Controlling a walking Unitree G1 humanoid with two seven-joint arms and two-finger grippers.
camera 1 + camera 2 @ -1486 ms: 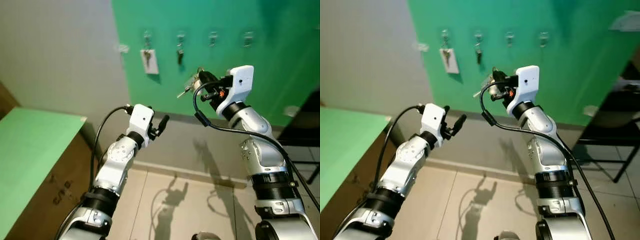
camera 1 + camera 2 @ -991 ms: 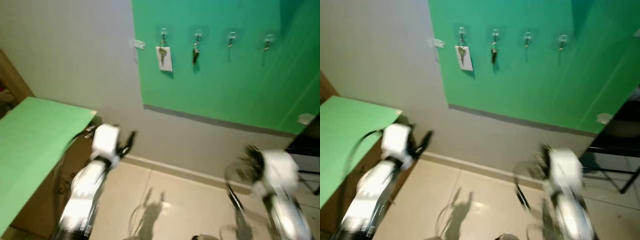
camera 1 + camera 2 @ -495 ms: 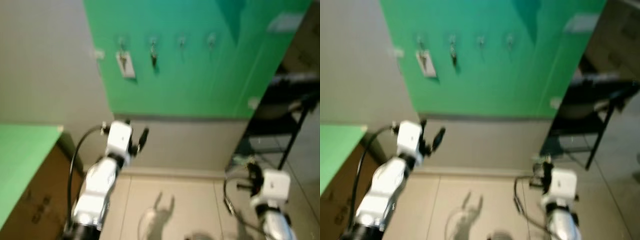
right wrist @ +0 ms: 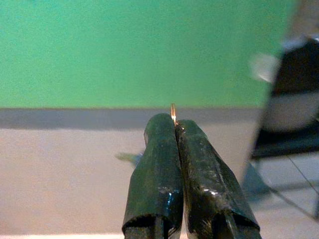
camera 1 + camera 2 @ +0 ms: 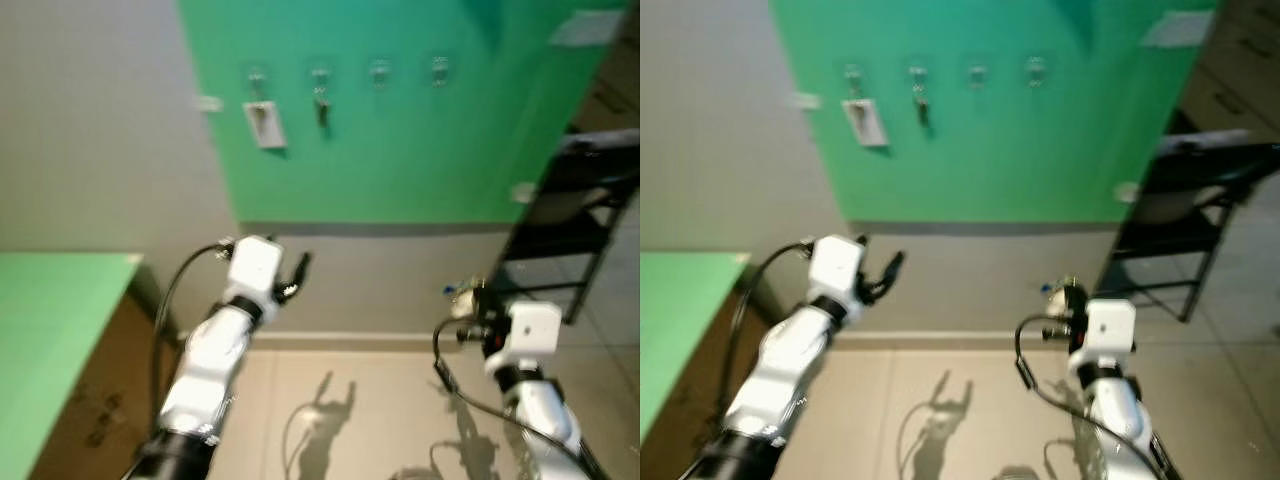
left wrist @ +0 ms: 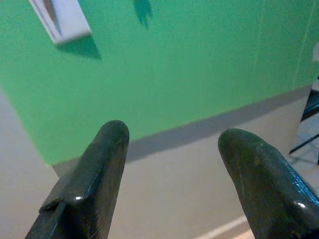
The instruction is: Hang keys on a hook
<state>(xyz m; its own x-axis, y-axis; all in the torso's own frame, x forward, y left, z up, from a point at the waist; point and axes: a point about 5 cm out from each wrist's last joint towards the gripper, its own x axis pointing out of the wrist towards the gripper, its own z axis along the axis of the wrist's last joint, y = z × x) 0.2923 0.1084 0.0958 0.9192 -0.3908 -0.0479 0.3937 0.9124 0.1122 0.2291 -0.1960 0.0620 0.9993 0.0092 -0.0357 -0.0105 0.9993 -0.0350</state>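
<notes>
The keys sit at the tip of the right gripper, a small pale and metallic cluster, blurred, low and well to the right of the hooks. In the right wrist view the two black fingers are pressed together along their whole length, with a thin brass-coloured sliver sticking out just past their tips; a blurred green-blue piece of the bunch also shows left of the fingers. The right arm is bent and held low, its white wrist block just beside the gripper and a black cable looping beneath it, the fingers pointing toward the grey lower wall.

The four hooks form a row high on the green panel. The leftmost carries a key with a white tag, the next a dark key, and the two to the right are bare.

The left gripper is raised higher than the right, below and left of the hooks, forearm angled up toward the wall. Its fingers stand wide apart with nothing between them.

A green-topped box lies far left of the hooks, and a black chair stands to their lower right.
</notes>
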